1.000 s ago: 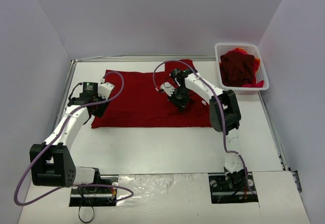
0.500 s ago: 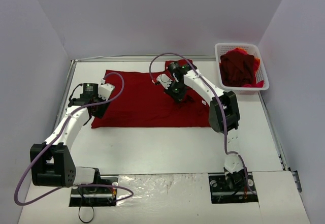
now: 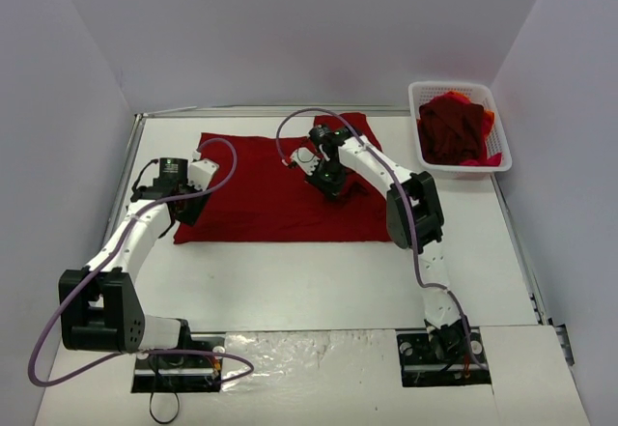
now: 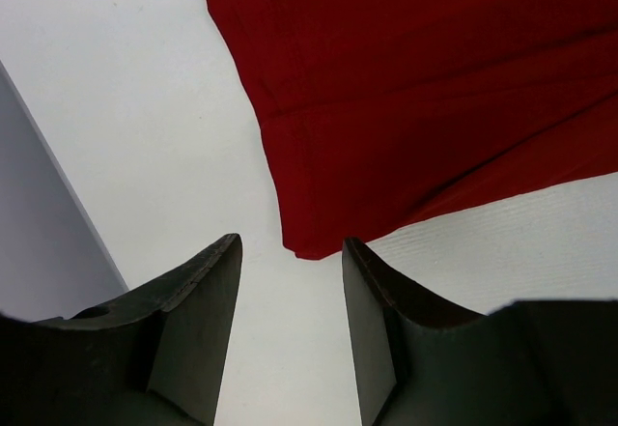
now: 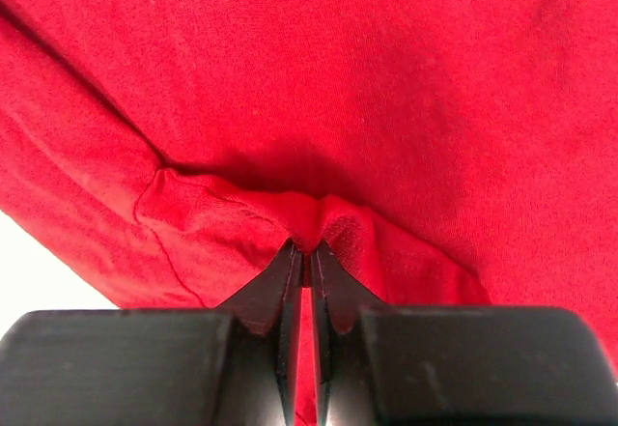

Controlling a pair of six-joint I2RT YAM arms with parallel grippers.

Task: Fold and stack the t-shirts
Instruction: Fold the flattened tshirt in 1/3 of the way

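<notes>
A dark red t-shirt (image 3: 256, 199) lies spread across the middle of the table. My right gripper (image 3: 326, 177) is over its right half, shut on a pinched-up ridge of the cloth; in the right wrist view the t-shirt (image 5: 386, 107) bunches up at the closed tips of that gripper (image 5: 307, 249). My left gripper (image 3: 185, 210) hangs open at the shirt's near left corner. In the left wrist view that corner of the t-shirt (image 4: 406, 107) ends just beyond the left gripper (image 4: 291, 242), with bare table between the fingers. More crumpled t-shirts (image 3: 452, 128) fill the basket.
A white mesh basket (image 3: 454, 85) stands at the back right, on the table's corner. Grey walls close in the left, back and right sides. A raised rim (image 3: 130, 170) runs along the table's left edge near my left arm.
My right gripper has moved back and to the left, dragging the pinched cloth with it. The left arm has stayed where it was.
</notes>
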